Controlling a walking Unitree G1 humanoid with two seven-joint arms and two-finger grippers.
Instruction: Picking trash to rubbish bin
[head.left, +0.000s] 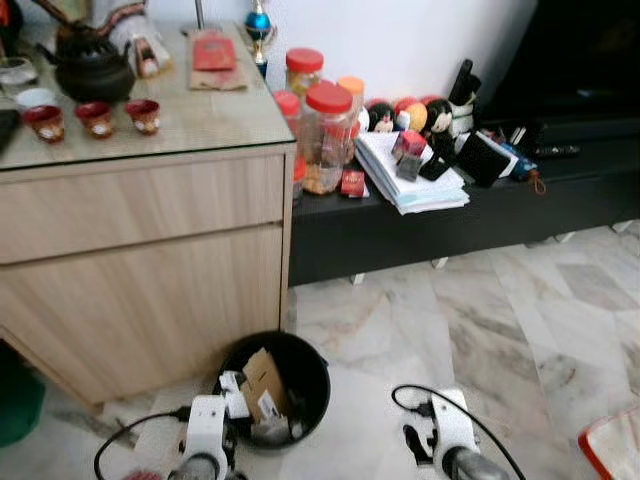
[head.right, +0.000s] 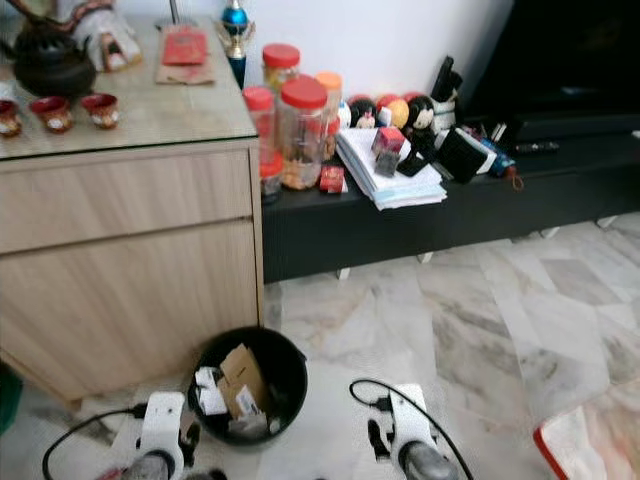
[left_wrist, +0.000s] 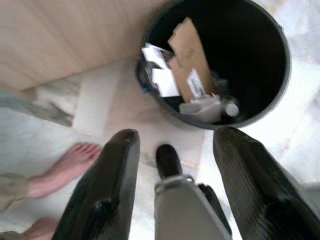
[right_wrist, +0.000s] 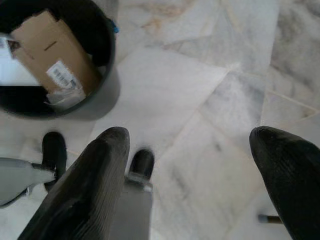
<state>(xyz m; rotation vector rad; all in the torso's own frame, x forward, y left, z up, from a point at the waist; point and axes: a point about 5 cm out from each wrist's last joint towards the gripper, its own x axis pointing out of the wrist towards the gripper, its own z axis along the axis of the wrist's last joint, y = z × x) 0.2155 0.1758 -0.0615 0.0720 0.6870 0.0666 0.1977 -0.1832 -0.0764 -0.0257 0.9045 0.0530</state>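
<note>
A black round rubbish bin (head.left: 318, 372) stands on the marble floor against the wooden cabinet. Inside it lie a brown cardboard piece (head.left: 266, 380) and white paper scraps (left_wrist: 162, 80). My left gripper (left_wrist: 177, 136) hangs open just in front of the bin, nothing between its fingers (left_wrist: 117, 170). The left arm (head.left: 205, 440) shows at the bottom edge beside the bin. My right gripper (right_wrist: 192, 135) is open and empty over bare floor to the right of the bin (right_wrist: 107, 75), its arm (head.left: 450, 440) low in the head view.
A wooden cabinet (head.left: 140, 250) with a teapot and red cups rises on the left. A low black bench (head.left: 400, 235) carries jars, papers and figurines. A person's bare foot (left_wrist: 65, 170) stands near the bin. A red-edged mat (head.left: 615, 440) lies at the right.
</note>
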